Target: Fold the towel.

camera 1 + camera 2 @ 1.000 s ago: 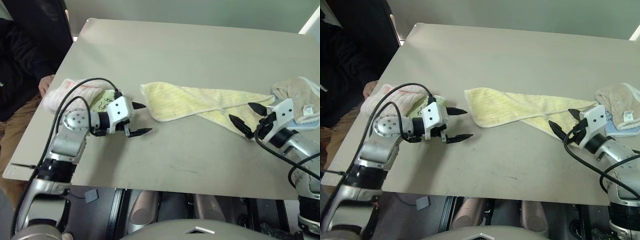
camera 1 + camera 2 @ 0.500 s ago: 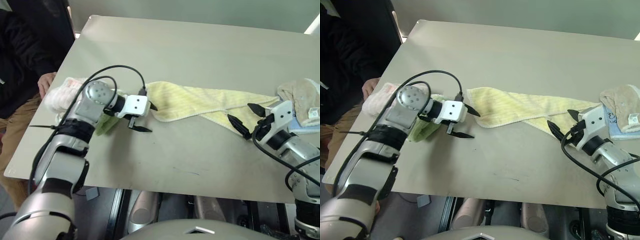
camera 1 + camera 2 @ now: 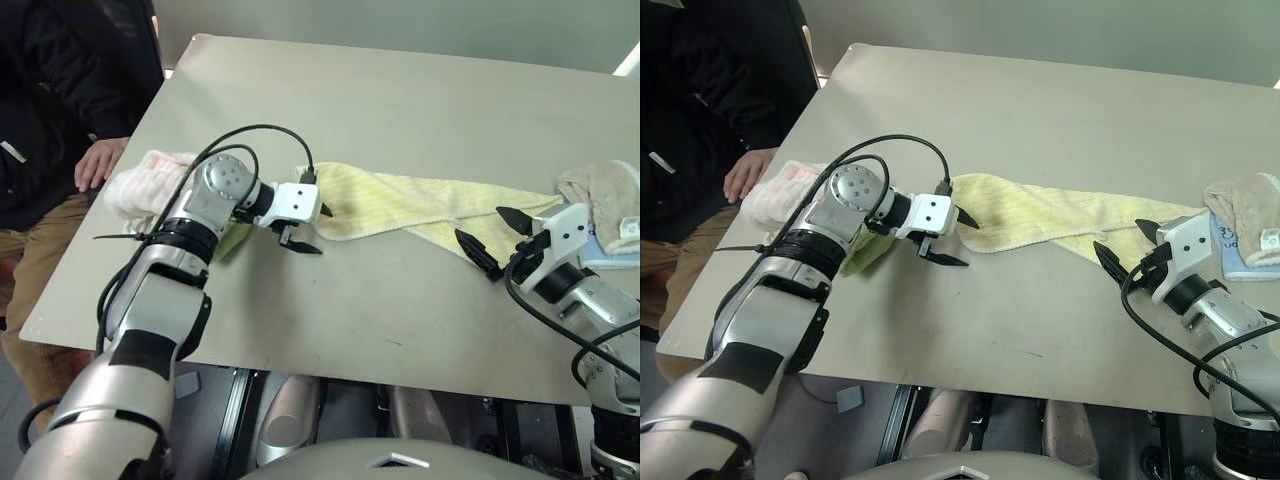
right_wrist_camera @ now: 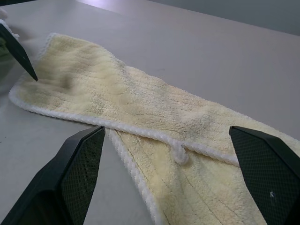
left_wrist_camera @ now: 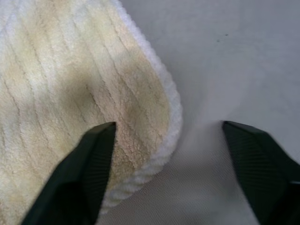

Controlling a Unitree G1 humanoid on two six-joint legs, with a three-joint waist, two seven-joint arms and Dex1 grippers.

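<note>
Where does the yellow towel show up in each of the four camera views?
Left eye view: towel across the table's middle, between the two grippers.
Right eye view: towel, same spot.
Left wrist view: its rounded corner, one finger over it.
Right wrist view: its length ahead.
Shared landmark: the cream hem.

Left gripper reached towel (corner)

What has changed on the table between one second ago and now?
The left gripper moved toward the near left corner of the yellow towel and now straddles its cream hem, jaws open, nothing gripped. The towel lies as before. The right gripper stayed open by the towel's right end. The pink towel, the green towel and the beige cloth did not move.
</note>
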